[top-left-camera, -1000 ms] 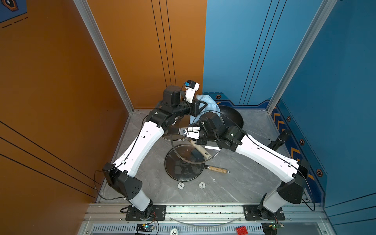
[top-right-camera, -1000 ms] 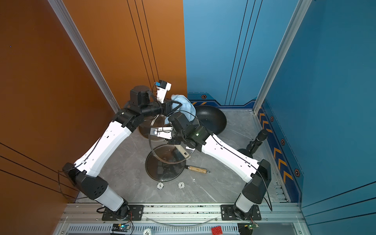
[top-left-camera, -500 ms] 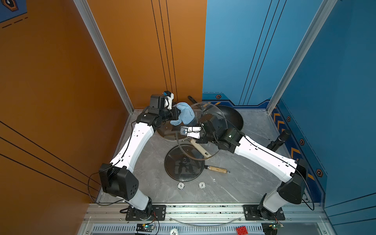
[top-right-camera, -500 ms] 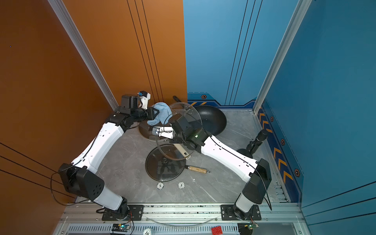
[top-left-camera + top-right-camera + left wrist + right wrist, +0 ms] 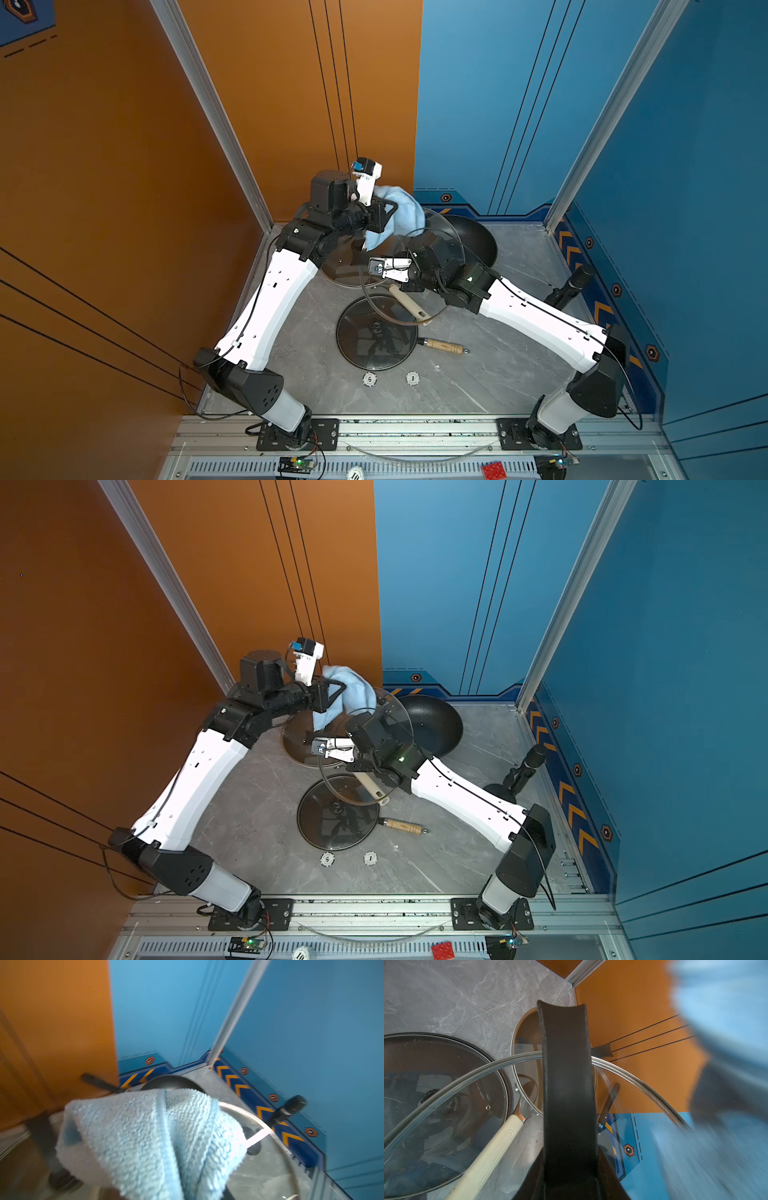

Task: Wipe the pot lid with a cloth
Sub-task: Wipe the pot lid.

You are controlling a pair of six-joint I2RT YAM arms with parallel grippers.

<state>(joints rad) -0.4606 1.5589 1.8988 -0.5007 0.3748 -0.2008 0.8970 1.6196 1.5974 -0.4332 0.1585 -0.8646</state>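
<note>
My right gripper (image 5: 424, 253) (image 5: 374, 729) is shut on the black strap handle (image 5: 564, 1076) of the glass pot lid (image 5: 386, 307) (image 5: 345, 787). It holds the lid tilted above the table. My left gripper (image 5: 384, 216) (image 5: 336, 692) is shut on the light-blue cloth (image 5: 401, 210) (image 5: 353, 688), bunched against the lid's far upper rim. In the left wrist view the cloth (image 5: 149, 1136) hides my fingers and lies over the lid's steel rim (image 5: 249, 1114). In the right wrist view the cloth (image 5: 726, 1022) is a blue blur beyond the rim.
A second glass lid (image 5: 376, 332) covers a pan with a wooden handle (image 5: 442, 345). Behind it are a cream-handled pan (image 5: 409, 303), a black wok (image 5: 478, 245) at the back and a black post (image 5: 575, 284) at right; two round chips (image 5: 369, 379) lie in front of it.
My left arm swung the cloth out to the left off the lid, then back up to the lid's far rim. The right arm has kept the lid raised, barely shifting.
</note>
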